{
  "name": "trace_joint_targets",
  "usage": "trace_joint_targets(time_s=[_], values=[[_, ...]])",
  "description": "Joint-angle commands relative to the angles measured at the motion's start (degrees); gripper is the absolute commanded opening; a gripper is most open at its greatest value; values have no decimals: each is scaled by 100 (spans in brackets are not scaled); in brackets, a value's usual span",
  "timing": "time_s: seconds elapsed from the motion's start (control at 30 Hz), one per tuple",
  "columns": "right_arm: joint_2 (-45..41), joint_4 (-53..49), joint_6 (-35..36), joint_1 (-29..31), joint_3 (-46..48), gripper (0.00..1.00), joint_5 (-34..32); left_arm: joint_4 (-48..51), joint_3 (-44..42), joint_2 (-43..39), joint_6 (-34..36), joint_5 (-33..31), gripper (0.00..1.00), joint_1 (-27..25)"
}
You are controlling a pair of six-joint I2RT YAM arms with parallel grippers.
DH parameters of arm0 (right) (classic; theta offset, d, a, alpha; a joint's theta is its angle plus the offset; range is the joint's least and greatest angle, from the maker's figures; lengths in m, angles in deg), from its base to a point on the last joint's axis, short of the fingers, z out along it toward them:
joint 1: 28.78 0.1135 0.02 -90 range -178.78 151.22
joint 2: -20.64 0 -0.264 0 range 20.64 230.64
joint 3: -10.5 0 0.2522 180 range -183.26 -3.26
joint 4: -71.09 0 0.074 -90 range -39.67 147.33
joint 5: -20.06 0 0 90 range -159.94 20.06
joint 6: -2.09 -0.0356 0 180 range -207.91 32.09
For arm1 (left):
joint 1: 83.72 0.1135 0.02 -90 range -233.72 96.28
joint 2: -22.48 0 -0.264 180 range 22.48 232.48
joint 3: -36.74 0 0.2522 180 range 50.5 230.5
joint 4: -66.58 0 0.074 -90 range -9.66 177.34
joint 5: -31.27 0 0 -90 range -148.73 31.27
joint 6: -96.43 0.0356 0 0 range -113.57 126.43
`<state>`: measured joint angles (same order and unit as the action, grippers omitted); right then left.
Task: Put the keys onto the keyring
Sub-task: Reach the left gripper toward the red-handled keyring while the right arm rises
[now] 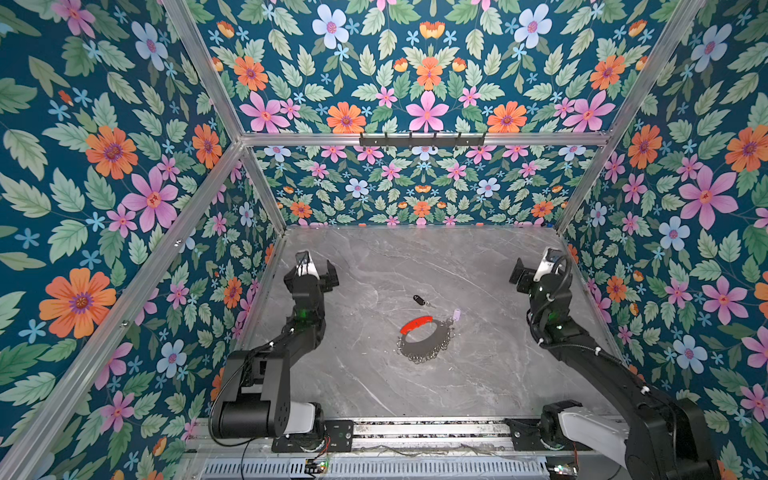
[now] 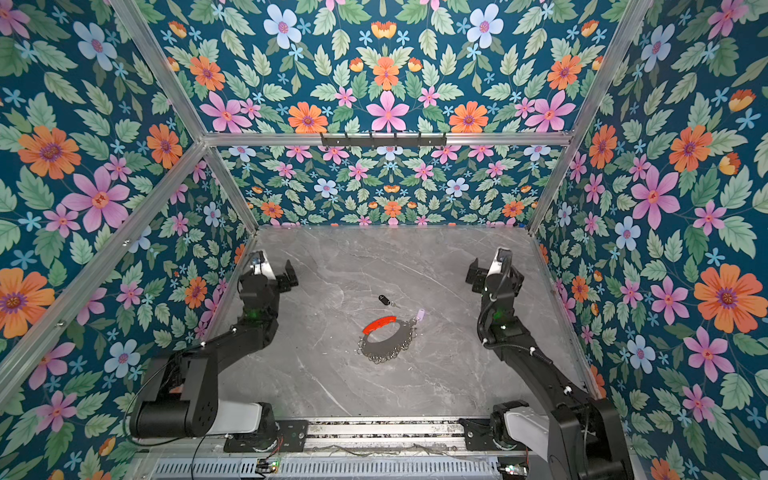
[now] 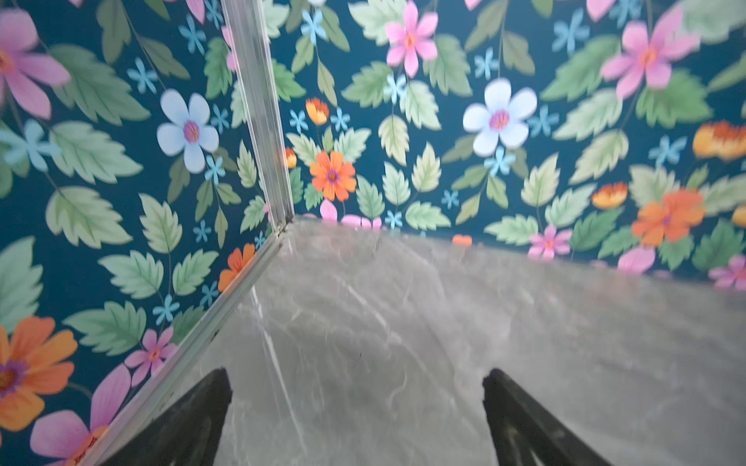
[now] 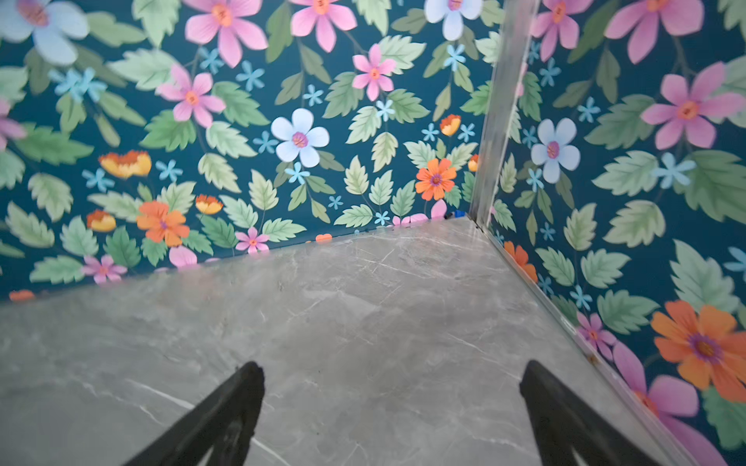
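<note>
Plainly nothing is in hand yet; the left gripper (image 3: 357, 375) and the right gripper (image 4: 392, 366) both stand wide apart and empty, each near a back corner of the table (image 1: 374, 395), well apart from the work; the keyring (image 1: 415, 325) lies flat mid-table, its small silver rings (image 1: 422, 356) bunched along the near arc; the black key (image 1: 420, 300) lies beyond the red section, apart from the hoop; the lilac key (image 1: 456, 314) lies at the hoop's far right edge, whether threaded I cannot tell; so the step is the first reach; next, I judge, 1 arm must steady the hoop while the other pinches the black key, small and flat, low against the table
</note>
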<state>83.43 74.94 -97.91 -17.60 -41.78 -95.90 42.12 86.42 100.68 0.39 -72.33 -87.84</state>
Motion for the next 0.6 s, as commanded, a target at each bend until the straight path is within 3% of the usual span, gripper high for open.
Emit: trace_joint_targets(time_s=[0.0,0.07,0.17,0.27,0.33,0.47,0.5,0.57], values=[[-51,-2647,-1385,5,-411,99,-464,3114,847,-209,-1180,-425,100,-106],[-161,-2650,-1871,7,-306,99,-477,3608,1056,-463,-1427,-227,100,-124],[-420,-2490,-1931,9,-150,99,96,3434,751,-1180,-1342,425,100,-124],[-552,-2604,-1979,11,-136,99,602,3382,474,-1606,-1857,284,100,-115],[-574,-2832,-1991,7,-138,99,807,3386,478,-1674,-1987,585,100,-107],[-616,-3202,-1907,8,-2,99,1063,3548,775,-1672,-2169,1723,100,-148],[-626,-3163,-1872,11,106,99,1111,3217,617,-1743,-2245,2065,100,-256],[-645,-2964,-1866,7,330,99,1160,2639,290,-1882,-2290,1985,98,-773]])
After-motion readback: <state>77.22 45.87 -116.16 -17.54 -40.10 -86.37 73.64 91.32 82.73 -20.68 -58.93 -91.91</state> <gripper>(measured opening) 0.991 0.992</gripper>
